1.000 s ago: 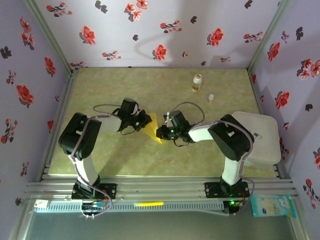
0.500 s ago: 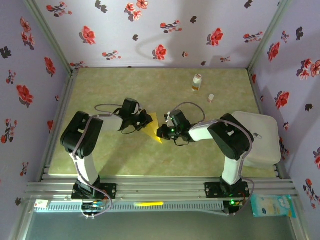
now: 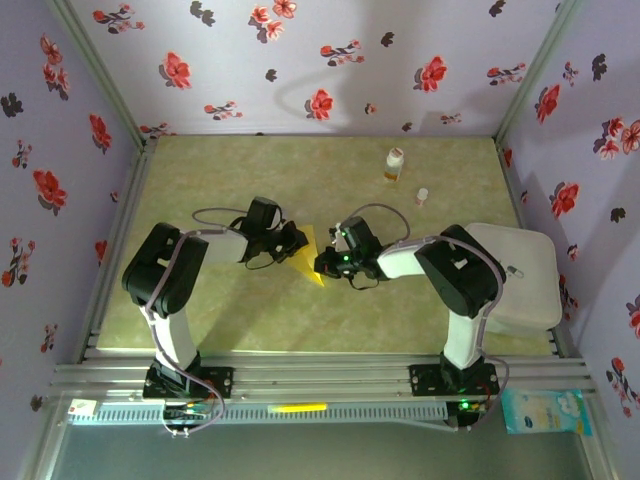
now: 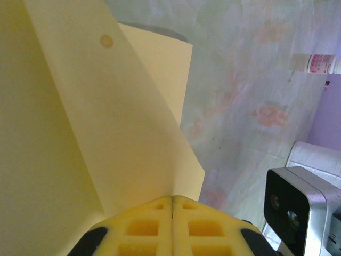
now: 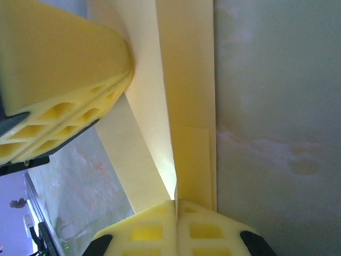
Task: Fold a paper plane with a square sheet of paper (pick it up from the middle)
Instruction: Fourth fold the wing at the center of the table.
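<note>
Left wrist, left pincer [image 4: 172,205] pinching yellow sheet [image 4: 106,133], bottle [image 4: 319,64] beyond, right wrist, right pincer [image 5: 176,207] pinching layered folds

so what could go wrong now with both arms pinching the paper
1. The left fingers and right fingers both clamp the folded yellow paper close together; any pull apart may tear it.
2. Each seems to grip near an edge, so layers could slip and skew the crease.
</note>
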